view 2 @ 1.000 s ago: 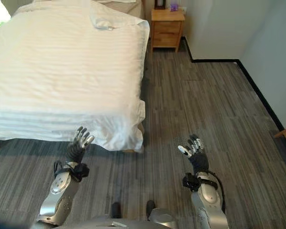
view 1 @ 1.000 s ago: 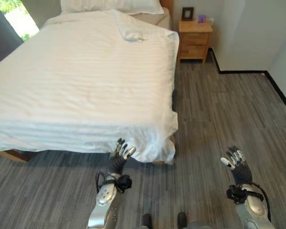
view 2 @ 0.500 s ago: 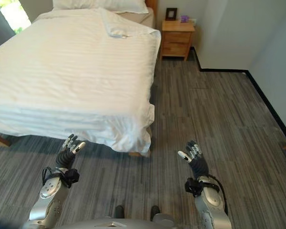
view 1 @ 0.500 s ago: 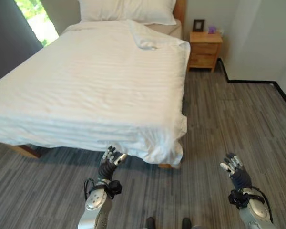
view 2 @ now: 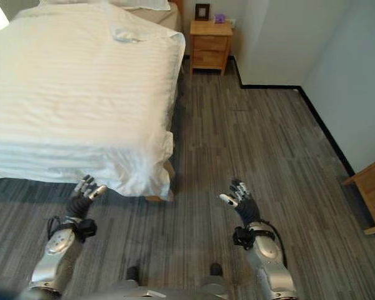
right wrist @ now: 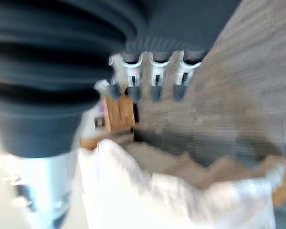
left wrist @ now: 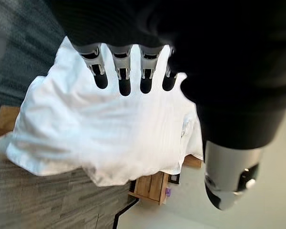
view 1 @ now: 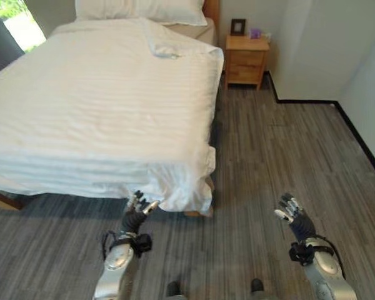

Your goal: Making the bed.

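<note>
left eye view, left hand (view 1: pixel 135 210) fingers spread just below white duvet (view 1: pixel 100 106) corner, right hand (view 1: pixel 292 212) spread, apart

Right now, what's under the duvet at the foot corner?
A wooden bed leg shows below the duvet's hanging corner. The mattress and frame are covered.

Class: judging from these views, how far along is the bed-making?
Done: the white duvet lies spread over the bed.
In hand: nothing; the left hand hangs open by the foot corner, the right hand open over the floor.
Left: the folded-back top corner near the pillow.
</note>
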Robot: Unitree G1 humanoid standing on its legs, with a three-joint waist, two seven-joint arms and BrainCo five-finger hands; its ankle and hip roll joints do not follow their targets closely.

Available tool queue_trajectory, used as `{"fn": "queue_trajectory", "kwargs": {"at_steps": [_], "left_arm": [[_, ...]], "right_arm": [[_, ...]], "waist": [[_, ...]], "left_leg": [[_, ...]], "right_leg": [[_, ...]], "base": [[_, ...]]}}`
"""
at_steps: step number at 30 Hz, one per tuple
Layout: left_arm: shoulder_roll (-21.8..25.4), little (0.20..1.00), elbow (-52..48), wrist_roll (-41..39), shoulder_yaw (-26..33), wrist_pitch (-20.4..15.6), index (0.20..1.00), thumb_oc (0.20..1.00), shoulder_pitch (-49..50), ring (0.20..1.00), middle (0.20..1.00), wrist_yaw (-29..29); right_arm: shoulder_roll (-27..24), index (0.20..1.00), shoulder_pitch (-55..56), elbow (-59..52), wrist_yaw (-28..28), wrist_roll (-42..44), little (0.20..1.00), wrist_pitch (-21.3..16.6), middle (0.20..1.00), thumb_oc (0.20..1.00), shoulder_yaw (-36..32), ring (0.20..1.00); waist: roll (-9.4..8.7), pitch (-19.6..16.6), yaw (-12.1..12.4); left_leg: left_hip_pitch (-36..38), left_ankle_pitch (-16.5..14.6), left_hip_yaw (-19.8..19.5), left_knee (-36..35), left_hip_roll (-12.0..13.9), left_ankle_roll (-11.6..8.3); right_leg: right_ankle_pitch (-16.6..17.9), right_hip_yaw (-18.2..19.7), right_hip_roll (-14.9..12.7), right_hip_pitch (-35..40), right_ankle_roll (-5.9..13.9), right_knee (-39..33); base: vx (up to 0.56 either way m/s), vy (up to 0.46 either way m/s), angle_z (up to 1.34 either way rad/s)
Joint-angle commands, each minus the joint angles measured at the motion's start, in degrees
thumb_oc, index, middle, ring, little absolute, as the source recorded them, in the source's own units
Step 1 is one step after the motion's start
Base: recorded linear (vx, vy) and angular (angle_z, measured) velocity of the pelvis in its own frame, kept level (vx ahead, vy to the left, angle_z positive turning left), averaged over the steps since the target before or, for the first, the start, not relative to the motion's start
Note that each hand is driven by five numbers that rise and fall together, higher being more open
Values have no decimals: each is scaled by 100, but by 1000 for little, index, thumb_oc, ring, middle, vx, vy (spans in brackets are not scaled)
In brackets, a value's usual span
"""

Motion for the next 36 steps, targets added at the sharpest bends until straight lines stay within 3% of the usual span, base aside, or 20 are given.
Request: {"fn": "queue_trajectory", "kwargs": {"at_steps": [1, 2, 3, 4, 5, 6, 7, 9, 12, 17, 22, 26, 27, 28, 29, 30, 31, 33, 36], "left_arm": [[208, 1000, -180, -472, 18, -199, 1000, 1000, -310, 1000, 1000, -111], [208, 1000, -180, -472, 18, -199, 1000, 1000, -311, 1000, 1000, -111], [175, 1000, -246, -525, 7, -230, 1000, 1000, -266, 1000, 1000, -157], [112, 1000, -268, -608, 31, -222, 1000, 1000, -174, 1000, 1000, -227], [87, 1000, -258, -599, 34, -202, 1000, 1000, -106, 1000, 1000, -277], [88, 1000, -258, -599, 34, -202, 1000, 1000, -106, 1000, 1000, -277], [117, 1000, -250, -505, 4, -195, 1000, 1000, -18, 1000, 1000, -317], [151, 1000, -250, -373, -43, -179, 1000, 1000, 5, 1000, 1000, -332], [210, 1000, -287, -265, -84, -161, 1000, 1000, -60, 1000, 1000, -330], [261, 1000, -276, -181, -187, -136, 1000, 1000, -155, 1000, 1000, -376], [273, 1000, -284, -199, -26, -175, 1000, 1000, -57, 1000, 1000, -335], [345, 1000, -244, -174, 79, -173, 1000, 1000, -158, 1000, 1000, -176], [418, 1000, -256, -115, 168, -186, 1000, 1000, -196, 1000, 1000, -109], [417, 1000, -254, -115, 170, -187, 1000, 1000, -202, 1000, 1000, -109], [433, 1000, -265, -87, 198, -192, 1000, 1000, -206, 1000, 1000, -84], [475, 1000, -300, -55, 273, -235, 1000, 1000, -201, 1000, 1000, -69], [473, 1000, -299, -55, 274, -236, 1000, 1000, -199, 1000, 1000, -69], [511, 1000, -406, -140, 342, -276, 1000, 1000, -193, 1000, 1000, -137], [557, 1000, -368, -126, 321, -311, 1000, 1000, -310, 1000, 1000, -126]], "right_arm": [[-332, 1000, 137, -593, -111, 350, 1000, -306, 1000, 1000, -190, 1000], [-332, 1000, 137, -593, -111, 350, 1000, -305, 1000, 1000, -190, 1000], [-356, 1000, 161, -581, -117, 330, 1000, -274, 1000, 1000, -224, 1000], [-408, 1000, 211, -558, -66, 239, 1000, -232, 1000, 1000, -311, 1000], [-408, 1000, 259, -552, -27, 200, 1000, -214, 1000, 1000, -369, 1000], [-408, 1000, 260, -552, -27, 200, 1000, -213, 1000, 1000, -369, 1000], [-367, 1000, 325, -516, -21, 157, 1000, -194, 1000, 1000, -412, 1000], [-293, 1000, 390, -504, -23, 142, 1000, -205, 1000, 1000, -442, 1000], [-207, 1000, 391, -514, 28, 186, 1000, -204, 1000, 1000, -372, 1000], [-109, 1000, 367, -507, 56, 65, 1000, -173, 1000, 1000, -271, 1000], [-37, 1000, 177, -462, 114, 92, 1000, -172, 1000, 1000, -153, 1000], [26, 1000, -83, -506, -10, 168, 1000, -256, 1000, 1000, -167, 1000], [36, 1000, -178, -535, -26, 64, 1000, -299, 1000, 1000, -154, 1000], [36, 1000, -185, -532, -26, 64, 1000, -300, 1000, 1000, -154, 1000], [51, 1000, -202, -523, -36, -6, 1000, -320, 1000, 1000, -133, 1000], [57, 1000, -194, -533, -18, -68, 1000, -302, 1000, 1000, -144, 1000], [57, 1000, -191, -537, -19, -70, 1000, -299, 1000, 1000, -144, 1000], [16, 1000, -114, -557, -6, -108, 1000, -310, 1000, 1000, -279, 1000], [-17, 1000, -9, -550, -70, -81, 1000, -342, 1000, 1000, -382, 1000]], "waist": [[-345, 99, -225], [-346, 78, -228], [-353, 93, -175], [-384, 39, -113], [-410, -12, -82], [-412, -8, -81], [-379, -100, -54], [-315, -157, -34], [-272, -166, -46], [-246, -176, -85], [-308, -202, 39], [-237, -90, 100], [-158, 75, 94], [-177, 66, 110], [-132, 144, 72], [-78, 210, 7], [-78, 212, 8], [-73, 203, -154], [-113, 182, -423]], "left_leg": [[-153, 350, 213, 1130, 180, 10], [-177, 368, 212, 1118, 177, 13], [-234, 218, -18, 1199, -132, 11], [-313, -36, -298, 1140, -676, 45], [-308, -318, -268, 933, -966, 146], [-303, -318, -267, 932, -968, 147], [-150, -489, -227, 430, -1249, 292], [-61, -409, -230, -57, -1514, 409], [-62, -399, -252, -146, -1716, 481], [98, -382, -149, -441, -1712, 553], [116, -523, 96, -424, -1748, 610], [115, -739, 135, -317, -1744, 758], [264, -828, 194, -315, -1664, 848], [246, -828, 215, -314, -1685, 854], [388, -845, 241, -385, -1666, 885], [684, -912, 232, -594, -1646, 864], [705, -912, 234, -617, -1648, 863], [1100, -1175, 152, -696, -1662, 735], [1635, -1461, 9, -719, -1563, 499]], "right_leg": [[-246, -10, -65, 240, -275, 70], [-230, -12, -66, 217, -276, 61], [-249, 58, -52, 281, -287, 37], [-221, 112, -9, 308, -319, -45], [-208, 107, 30, 347, -339, -105], [-209, 108, 28, 353, -338, -106], [-201, 92, 165, 370, -357, -175], [-237, 60, 313, 412, -374, -203], [-269, 70, 452, 420, -393, -214], [-300, -35, 480, 460, -406, -261], [-286, -93, 397, 493, -302, -327], [-453, -61, 287, -4, -144, 816], [-204, -219, 242, -526, 141, 1985], [-237, -191, 221, -586, 148, 2064], [-55, -218, 187, -820, 263, 2496], [149, -294, 122, -1321, 252, 2595], [131, -291, 121, -1319, 253, 2612], [185, -252, 106, -1579, 123, 1695], [563, -276, 124, -1674, 202, 218]], "base": [[-5, -266, 81], [39, -128, 50], [51, -223, -19], [104, -304, -54], [92, -224, -22], [125, -173, -5], [117, -128, 2], [111, -107, -7], [71, -39, 4], [64, 38, -2], [93, 82, -8], [79, 105, -16], [45, 57, -10], [117, 91, -23], [261, 70, -32], [271, 68, -42], [480, 4, -43], [536, -81, -34], [565, -141, -6]]}}
